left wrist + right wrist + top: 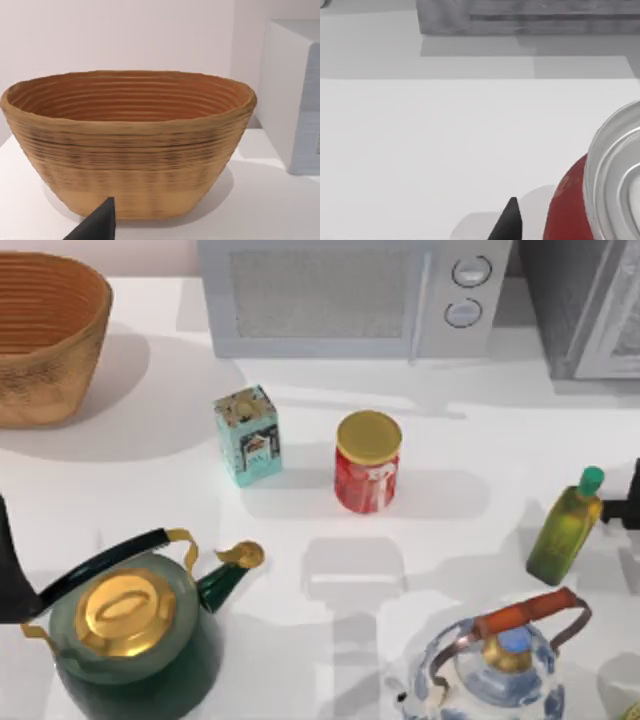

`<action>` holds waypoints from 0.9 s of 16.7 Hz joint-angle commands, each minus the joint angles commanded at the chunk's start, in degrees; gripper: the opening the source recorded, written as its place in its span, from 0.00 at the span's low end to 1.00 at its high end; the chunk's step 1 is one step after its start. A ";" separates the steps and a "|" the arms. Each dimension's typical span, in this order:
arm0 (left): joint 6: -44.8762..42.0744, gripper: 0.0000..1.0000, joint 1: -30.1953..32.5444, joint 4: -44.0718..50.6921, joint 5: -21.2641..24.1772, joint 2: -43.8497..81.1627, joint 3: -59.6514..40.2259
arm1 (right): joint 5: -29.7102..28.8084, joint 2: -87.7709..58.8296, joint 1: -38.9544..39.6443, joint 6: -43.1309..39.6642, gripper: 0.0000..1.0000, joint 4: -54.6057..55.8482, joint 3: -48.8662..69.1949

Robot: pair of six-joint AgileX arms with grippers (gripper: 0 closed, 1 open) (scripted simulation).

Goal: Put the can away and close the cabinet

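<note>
1. The cabinet (572,310) sits at the far right corner of the table (470,450), cut off by the top view's edges. You get a speckled dark-grey face and a slice of pale-grey framed panel. Whether the door is open or closed cannot be told.
2. In the right wrist view a grey speckled block, likely the same cabinet (520,17), is cropped at the far side of the white table.
3. That view also catches a red can with a silvery end (600,190), cut off by the frame. It is not the jar seen from above.
4. Only a dark tip of the right claw (509,222) shows, just beside that red can. You cannot tell whether the claw is released or clenched.
5. The left claw (100,225) is likewise a single dark tip, in front of the woven basket (125,150); its state cannot be told either.
6. From above, each arm is a dark sliver: the left arm (8,570) at the left edge, the right arm (630,495) at the right edge beside the oil bottle (565,530).
7. A jar (368,462) stands upright mid-table, red with a gold lid. It is right of the teal box (248,435), nearer than the microwave (340,295), touching neither and well apart from the cabinet.
8. The green kettle (130,630) and the blue-and-white kettle (500,670) are clipped by the near edge.
</note>
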State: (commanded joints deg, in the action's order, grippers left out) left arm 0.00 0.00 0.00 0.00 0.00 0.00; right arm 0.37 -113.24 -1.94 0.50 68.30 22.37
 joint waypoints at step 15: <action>0.00 1.00 0.00 0.00 0.00 0.00 0.00 | 0.75 13.76 0.23 0.59 0.00 -17.73 4.40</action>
State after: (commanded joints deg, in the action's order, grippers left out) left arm 0.00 0.00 0.00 0.00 0.00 0.00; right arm 1.12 -99.48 -1.72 1.09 50.57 26.77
